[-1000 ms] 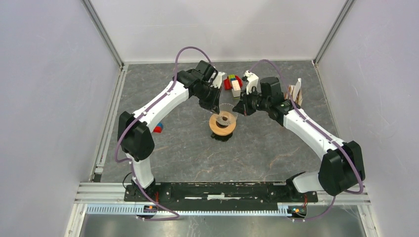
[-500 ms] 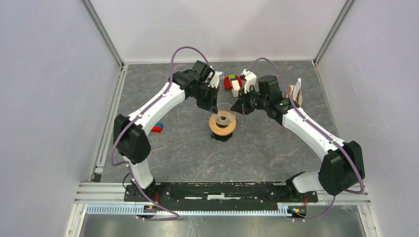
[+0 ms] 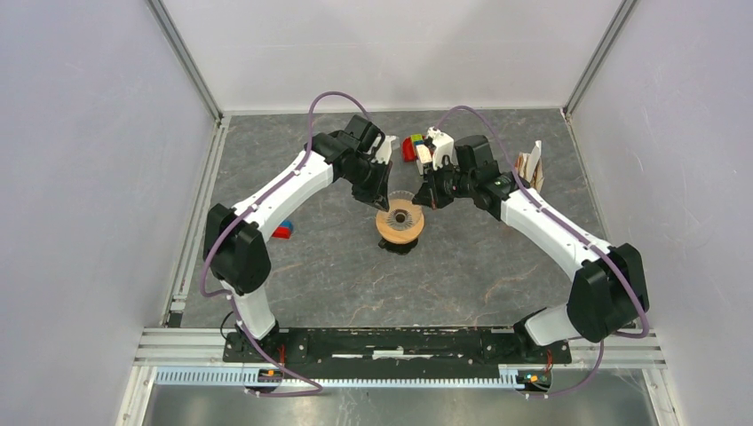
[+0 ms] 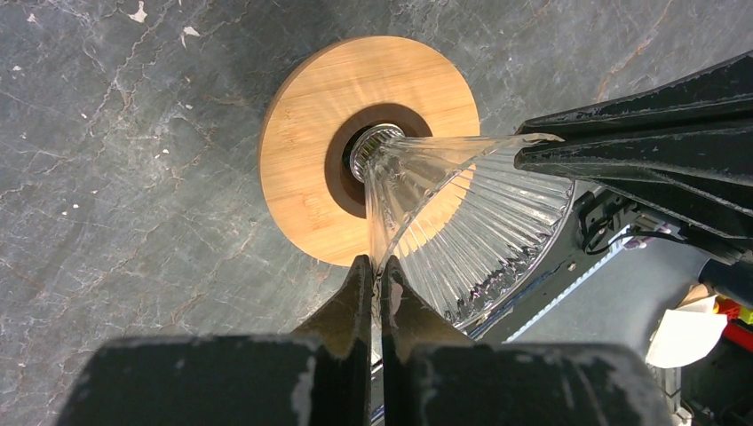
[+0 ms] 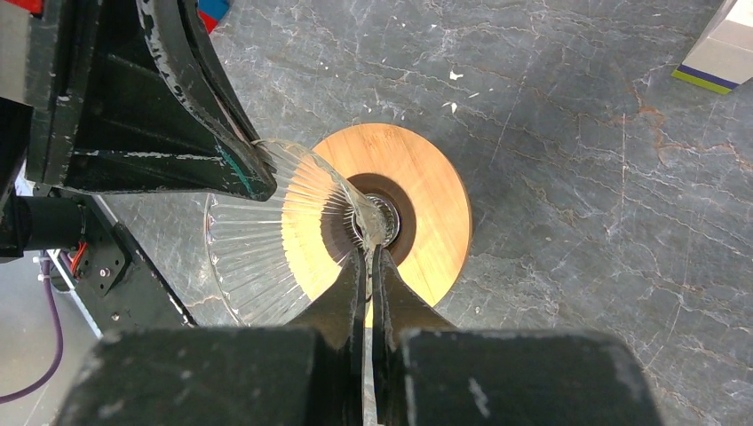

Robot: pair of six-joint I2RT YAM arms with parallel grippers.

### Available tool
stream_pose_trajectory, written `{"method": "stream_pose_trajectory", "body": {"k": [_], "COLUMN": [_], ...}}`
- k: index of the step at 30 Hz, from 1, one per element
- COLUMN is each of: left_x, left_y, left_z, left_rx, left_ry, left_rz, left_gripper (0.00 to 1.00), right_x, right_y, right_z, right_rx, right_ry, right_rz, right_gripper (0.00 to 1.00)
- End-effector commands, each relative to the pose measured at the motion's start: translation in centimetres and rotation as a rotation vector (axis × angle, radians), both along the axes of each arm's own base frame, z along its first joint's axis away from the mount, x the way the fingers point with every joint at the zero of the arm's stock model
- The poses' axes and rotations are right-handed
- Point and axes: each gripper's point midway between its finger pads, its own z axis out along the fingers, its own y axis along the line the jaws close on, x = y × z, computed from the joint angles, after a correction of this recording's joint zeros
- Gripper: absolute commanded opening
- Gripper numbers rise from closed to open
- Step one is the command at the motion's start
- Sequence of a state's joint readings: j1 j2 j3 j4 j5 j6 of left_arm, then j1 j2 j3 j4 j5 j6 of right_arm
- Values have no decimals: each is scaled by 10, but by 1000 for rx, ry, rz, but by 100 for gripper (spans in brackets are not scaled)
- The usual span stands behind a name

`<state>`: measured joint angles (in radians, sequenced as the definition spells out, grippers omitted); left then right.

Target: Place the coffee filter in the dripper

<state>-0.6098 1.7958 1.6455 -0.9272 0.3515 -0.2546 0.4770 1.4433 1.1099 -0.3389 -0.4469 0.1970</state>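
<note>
The coffee filter (image 3: 401, 201) is a thin ribbed cone that looks almost clear. It hangs between my two grippers, point down in the dark centre hole of the dripper's tan wooden ring (image 3: 400, 227). My left gripper (image 3: 384, 197) is shut on the filter's left rim and my right gripper (image 3: 421, 197) is shut on its right rim. In the left wrist view my left gripper (image 4: 376, 266) pinches the filter (image 4: 462, 222) above the ring (image 4: 320, 115). In the right wrist view my right gripper (image 5: 367, 257) pinches the filter (image 5: 266, 240) by its rim, over the ring (image 5: 435, 204).
Red and coloured toy blocks (image 3: 413, 146) and a small white block (image 3: 424, 156) lie just behind the grippers. A blue and red block (image 3: 284, 229) lies at the left. A white and brown box (image 3: 530, 165) stands at the back right.
Both grippers have moved slightly to the left with the filter. The filter's point has gone from above the ring into its centre hole.
</note>
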Motion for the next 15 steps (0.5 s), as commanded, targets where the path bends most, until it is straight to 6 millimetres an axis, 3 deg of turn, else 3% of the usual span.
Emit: {"method": "stream_pose_trajectory", "body": {"k": [1, 15], "left_x": [-9, -10], "left_y": [-18, -19], "left_z": [18, 7], "left_rx": [-109, -106], "left_ry": [34, 86], "left_rz": [-17, -13], "left_gripper": [2, 2], "right_x": [14, 22], "right_y": [11, 9], "right_z": [29, 19], "right_rx": [36, 1], "right_ry": [-90, -64], "right_rz": [21, -5], "right_gripper": [0, 0]}}
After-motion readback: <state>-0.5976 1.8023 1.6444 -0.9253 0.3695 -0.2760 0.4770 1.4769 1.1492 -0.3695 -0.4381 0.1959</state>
